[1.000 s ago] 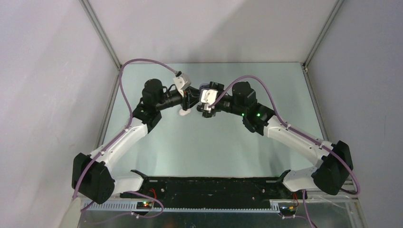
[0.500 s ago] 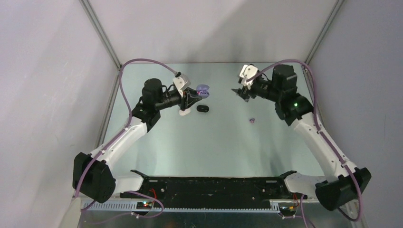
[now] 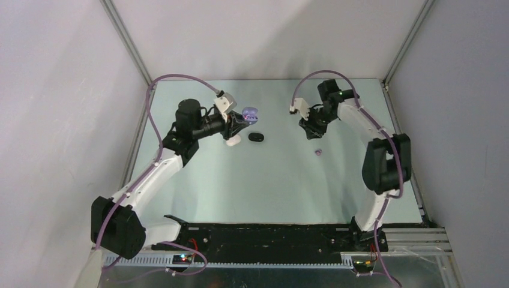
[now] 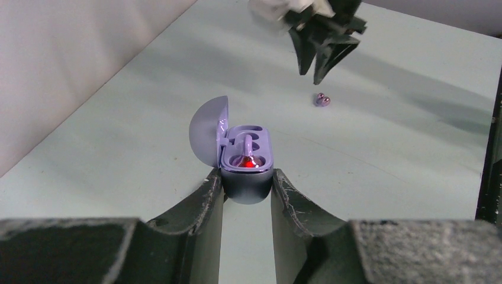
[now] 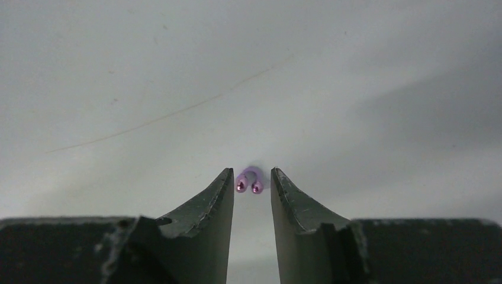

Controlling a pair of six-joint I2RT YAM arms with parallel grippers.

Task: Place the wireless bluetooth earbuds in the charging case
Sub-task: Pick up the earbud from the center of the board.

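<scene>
While the left gripper [image 4: 247, 184] clamps the open lavender charging case [image 4: 245, 148] near the middle, the right gripper [image 5: 251, 173], fingers narrowly apart, hovers over the lavender earbud [image 3: 319, 152] lying further right and could knock it skittering instead of straddling it

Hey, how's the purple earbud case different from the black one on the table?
The left gripper clamps the lavender case in its jaws; the black case lies free on the table. The lavender case stands open, lid up; the black case looks shut. Both are small rounded ovals.
</scene>
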